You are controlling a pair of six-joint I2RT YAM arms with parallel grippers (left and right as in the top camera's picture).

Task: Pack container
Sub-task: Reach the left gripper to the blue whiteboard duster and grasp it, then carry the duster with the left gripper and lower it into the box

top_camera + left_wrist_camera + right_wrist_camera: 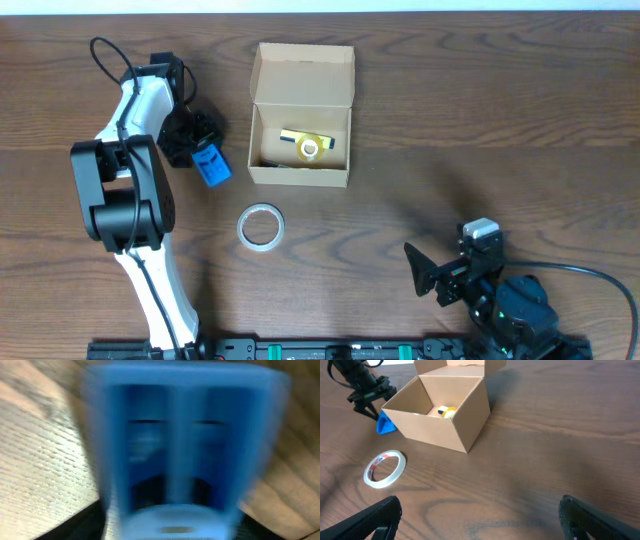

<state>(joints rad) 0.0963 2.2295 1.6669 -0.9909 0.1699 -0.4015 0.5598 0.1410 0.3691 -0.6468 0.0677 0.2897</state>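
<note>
Here, the open container (300, 172) is set on a dark wood-grain table (450, 120). Left of it, the left gripper (203, 143) is seen at a blue block (212, 166), and its grip cannot be told. Right of it, the right gripper (480, 515) is spread wide.

one tan cardboard box (298, 176), one yellow item (300, 138) too small to name, one roll of clear tape (261, 225), one blue plastic piece (211, 165). two robot arms: the left arm (125, 190) white and black, the right arm (515, 305) black.
</note>
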